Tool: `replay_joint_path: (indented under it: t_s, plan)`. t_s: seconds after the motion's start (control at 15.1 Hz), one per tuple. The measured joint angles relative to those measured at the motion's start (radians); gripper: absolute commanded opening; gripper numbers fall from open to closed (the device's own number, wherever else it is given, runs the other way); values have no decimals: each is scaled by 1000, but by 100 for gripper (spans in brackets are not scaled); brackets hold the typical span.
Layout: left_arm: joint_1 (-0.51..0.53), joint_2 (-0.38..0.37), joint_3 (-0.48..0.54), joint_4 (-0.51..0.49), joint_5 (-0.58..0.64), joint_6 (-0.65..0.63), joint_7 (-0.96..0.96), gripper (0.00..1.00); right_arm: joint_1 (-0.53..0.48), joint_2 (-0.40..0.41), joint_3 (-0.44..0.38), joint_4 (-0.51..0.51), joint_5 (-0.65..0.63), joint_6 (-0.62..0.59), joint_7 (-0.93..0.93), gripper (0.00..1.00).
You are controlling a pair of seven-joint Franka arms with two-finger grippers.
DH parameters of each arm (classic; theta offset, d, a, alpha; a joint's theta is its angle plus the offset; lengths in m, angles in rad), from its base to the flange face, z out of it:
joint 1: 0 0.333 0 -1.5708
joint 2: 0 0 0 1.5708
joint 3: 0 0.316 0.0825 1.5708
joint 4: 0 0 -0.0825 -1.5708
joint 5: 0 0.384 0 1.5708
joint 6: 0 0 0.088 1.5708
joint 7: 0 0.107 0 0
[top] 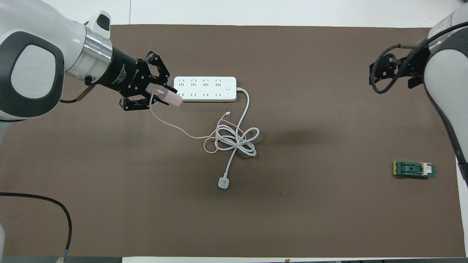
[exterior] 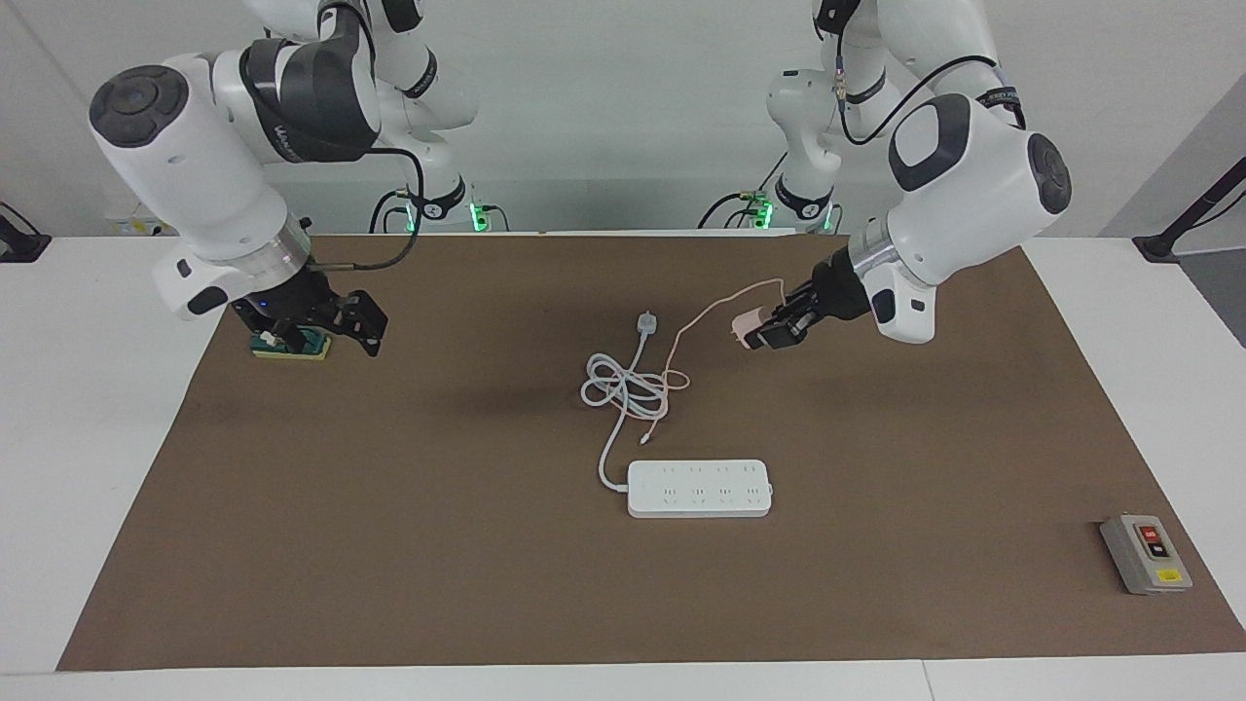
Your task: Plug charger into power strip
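Observation:
My left gripper (exterior: 769, 331) (top: 161, 95) is shut on the charger (exterior: 745, 326) (top: 170, 97), a small pale-pink cube, and holds it in the air, clear of the mat. Its thin pink cable (exterior: 703, 313) (top: 175, 128) hangs down to the mat and runs into the coiled cord. The power strip (exterior: 699, 488) (top: 204, 88) lies flat mid-table, sockets up, apart from the charger. Its thick white cord (exterior: 628, 385) (top: 236, 140) is coiled nearer to the robots and ends in a white plug (exterior: 646, 322) (top: 223, 182). My right gripper (exterior: 336, 326) (top: 391, 71) moves, empty, at the right arm's end.
A small green and white part (exterior: 292, 346) (top: 414, 169) lies on the brown mat nearer to the robots than my right gripper. A grey switch box (exterior: 1146, 553) with red and yellow buttons sits at the left arm's end, farther from the robots than the strip.

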Motion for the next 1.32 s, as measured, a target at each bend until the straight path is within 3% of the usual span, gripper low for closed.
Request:
replay_joint_path:
  t_s: [0.26, 0.6, 0.93, 1.32]
  plan:
    - [-18, -11, 0, 0, 97, 27, -52, 0, -17, -145, 0, -121, -11, -8, -172, 100]
    - [-29, -10, 0, 0, 241, 87, -139, 0, -21, -292, 0, -271, -12, -53, -213, 100]
    - [-39, 1, 1, -2, 304, 166, -300, 0, -27, -303, 0, -302, -14, -47, -214, 100]
    - [-66, 105, 0, -1, 312, 227, -421, 0, -46, -304, 1, -301, -39, -42, -214, 100]
